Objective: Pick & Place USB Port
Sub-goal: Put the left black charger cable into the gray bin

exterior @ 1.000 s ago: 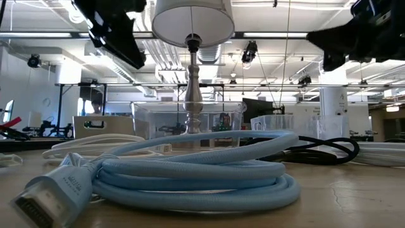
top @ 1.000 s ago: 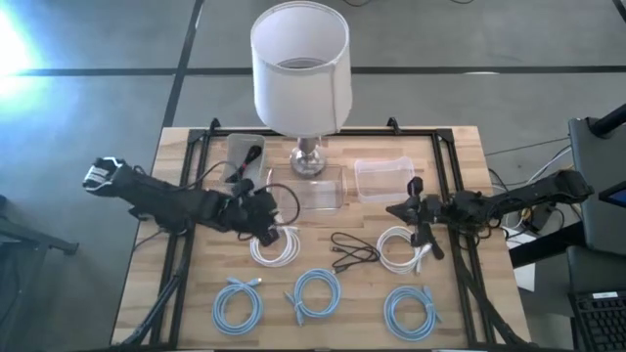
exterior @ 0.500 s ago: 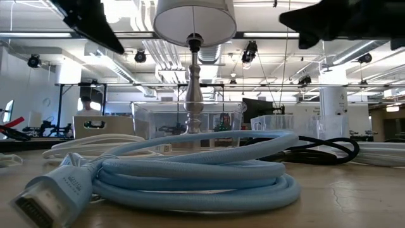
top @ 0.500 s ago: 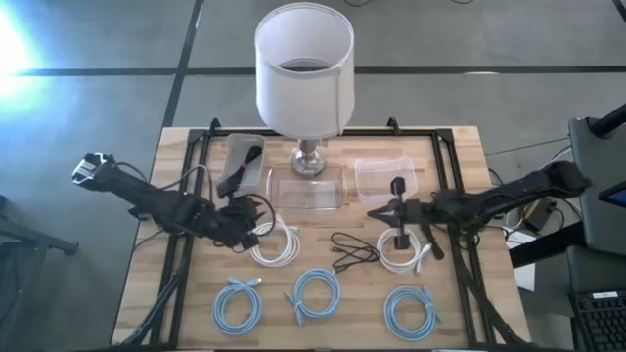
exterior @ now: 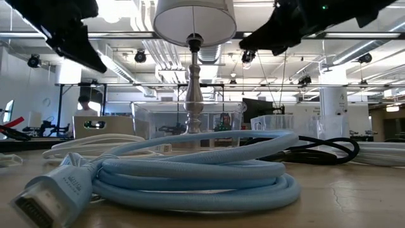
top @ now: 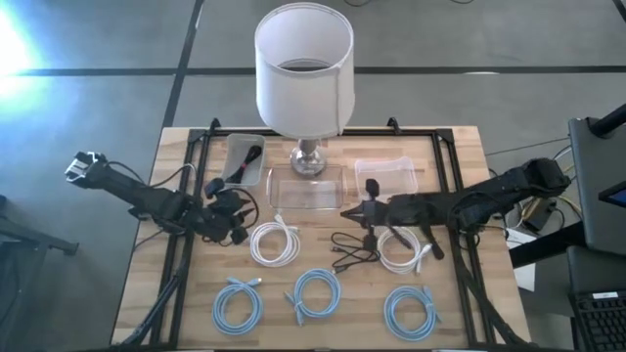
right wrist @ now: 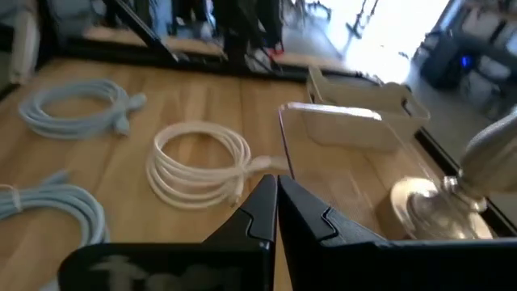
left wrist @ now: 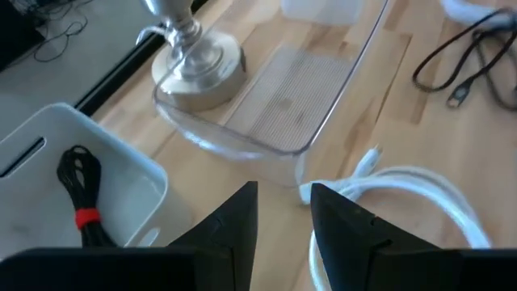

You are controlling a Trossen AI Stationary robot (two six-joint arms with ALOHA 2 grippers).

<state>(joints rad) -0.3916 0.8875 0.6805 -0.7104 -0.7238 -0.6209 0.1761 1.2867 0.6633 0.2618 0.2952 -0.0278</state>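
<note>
A loose black cable lies on the table's middle, between two white coils. Three pale blue coils lie along the near edge; one fills the low view. My left gripper hovers open and empty to the left of the left white coil. My right gripper is shut and empty, above the table just beyond the black cable. A white bin holds a bundled black cable.
A lamp stands at the far middle on its metal base. In front of it lies a clear tray, with a second clear tray to its right. A black frame borders the table.
My left gripper has drawn back toward the table's left edge, off the left white coil. My right gripper has travelled toward the table's left, from over the right white coil to the middle near the black cable. The cables lie as before.
</note>
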